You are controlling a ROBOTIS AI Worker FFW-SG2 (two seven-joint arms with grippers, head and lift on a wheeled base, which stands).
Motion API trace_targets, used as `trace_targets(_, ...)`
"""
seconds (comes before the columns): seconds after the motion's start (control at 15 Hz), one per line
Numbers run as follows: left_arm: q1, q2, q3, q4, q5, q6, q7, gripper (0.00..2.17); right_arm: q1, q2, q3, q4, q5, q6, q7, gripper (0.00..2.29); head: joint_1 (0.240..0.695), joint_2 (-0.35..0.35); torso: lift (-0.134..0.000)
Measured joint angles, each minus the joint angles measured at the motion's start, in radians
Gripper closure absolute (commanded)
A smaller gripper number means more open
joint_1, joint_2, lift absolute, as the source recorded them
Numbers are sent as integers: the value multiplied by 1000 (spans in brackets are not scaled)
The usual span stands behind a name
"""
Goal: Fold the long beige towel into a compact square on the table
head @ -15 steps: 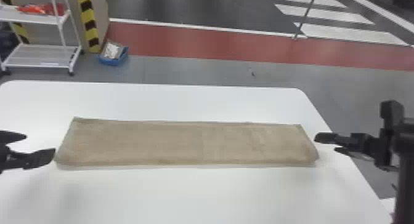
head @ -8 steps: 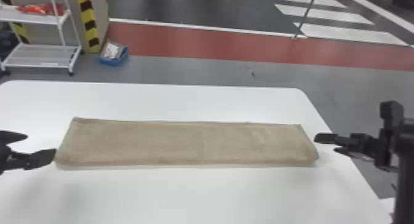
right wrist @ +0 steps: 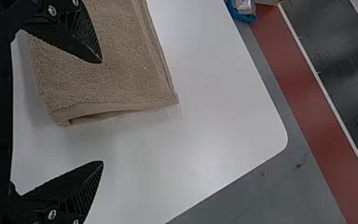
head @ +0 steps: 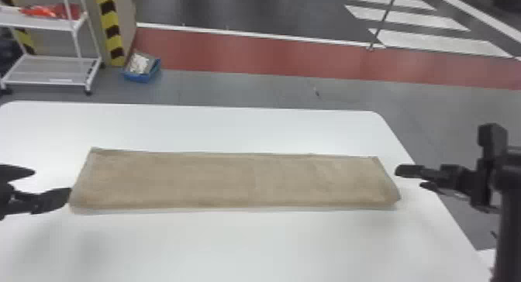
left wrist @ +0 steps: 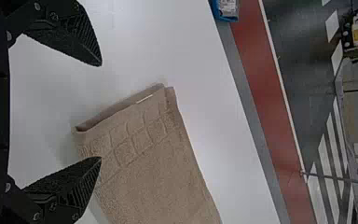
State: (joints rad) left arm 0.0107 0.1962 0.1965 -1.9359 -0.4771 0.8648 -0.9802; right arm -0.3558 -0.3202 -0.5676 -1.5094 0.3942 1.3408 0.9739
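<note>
Beige towel (head: 232, 180): flat on wht. table (head: 240, 246), layered long strip, ends toward L & R
L gripper (head: 52, 182): fingers spread wide, nothing held, nr. towel's L end
R gripper (head: 410, 177): fingers well apart, empty, nr. R end
Bkgd: blue bin (head: 142, 76) on flr. beyond table, nr. wht. cart (head: 50, 70)

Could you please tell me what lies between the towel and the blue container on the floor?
In the head view, the white tabletop and then grey floor lie between the towel and blue container.
</note>
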Motion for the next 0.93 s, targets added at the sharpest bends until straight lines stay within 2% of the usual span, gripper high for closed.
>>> trace_targets(0.2,-2,-4,-3,0,7,18,11,191,1,1,-1,0,0,2,0,117,695,-219,-124)
trace_targets(0.47,-34,-28,-38,0,21,121,68,194,8,1,-9,0,0,0,0,117,695,-234,-124)
trace_targets(0.93,-106,-70,-119,27,63,257,252,215,27,1,-21,-2,0,-4,0,117,695,-258,-124)
